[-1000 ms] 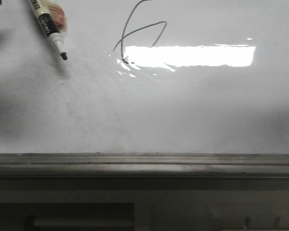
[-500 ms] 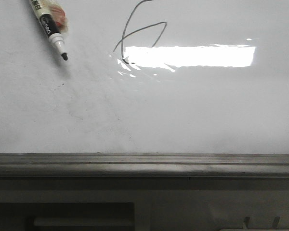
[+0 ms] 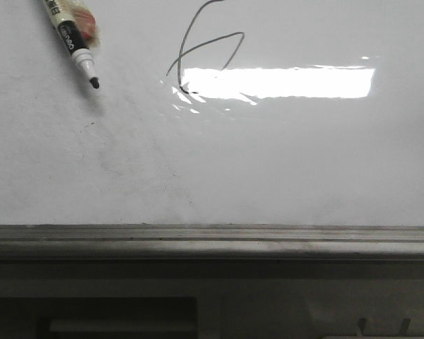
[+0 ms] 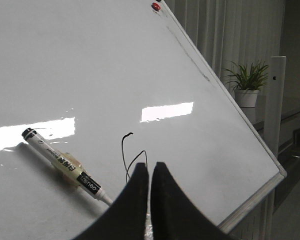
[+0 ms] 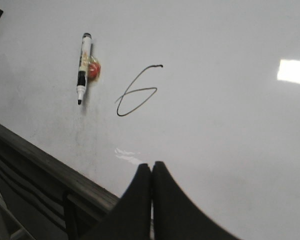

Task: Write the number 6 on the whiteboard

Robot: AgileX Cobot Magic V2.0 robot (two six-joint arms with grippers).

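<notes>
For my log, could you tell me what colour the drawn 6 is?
The number 6 is dark grey, almost black; the right wrist view shows it best.

From my left wrist camera I can see pale curtains hanging in long folds behind the scene. A potted plant with thin green leaves sits in a white pot on a dim ledge, just beside a white post. That corner is shadowy. Ceiling lights show as bright rectangular glare in my front camera.
</notes>
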